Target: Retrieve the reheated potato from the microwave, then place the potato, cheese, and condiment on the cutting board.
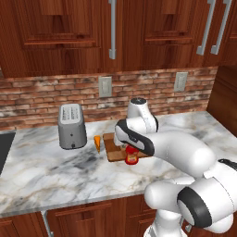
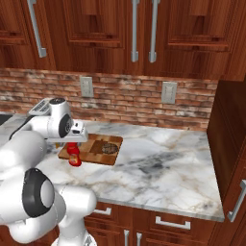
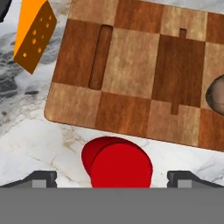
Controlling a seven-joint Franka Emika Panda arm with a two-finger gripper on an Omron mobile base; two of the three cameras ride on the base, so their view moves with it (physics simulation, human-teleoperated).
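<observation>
Taking the cutting board (image 1: pixel 115 147) as my landmark and moving across from its left: a silver toaster (image 1: pixel 71 126) stands on the marble counter (image 1: pixel 46 171) well off the board's left side, against the brick wall. Closer in, the cheese (image 1: pixel 97 143) sits on the counter just beside the board's left edge, not on it; from my hand's camera the orange wedge (image 3: pixel 34 36) lies off the board's corner, apart from the wood (image 3: pixel 131 74).

Next comes the condiment (image 1: pixel 131 156), a red bottle standing on the counter at the board's near edge; in the right base view it (image 2: pixel 74 155) is at the board's (image 2: pixel 96 149) front left corner. I cannot tell whether it touches the board. My gripper (image 3: pixel 112 179) hovers directly above its red cap (image 3: pixel 117 162), with my fingers (image 3: pixel 41 178) spread wide to either side of it, grasping nothing.

Farther right, the potato (image 2: pixel 110 148) rests on the board near its right end; in my hand's camera it (image 3: pixel 216 94) shows as a brown lump cut off by the frame edge.
</observation>
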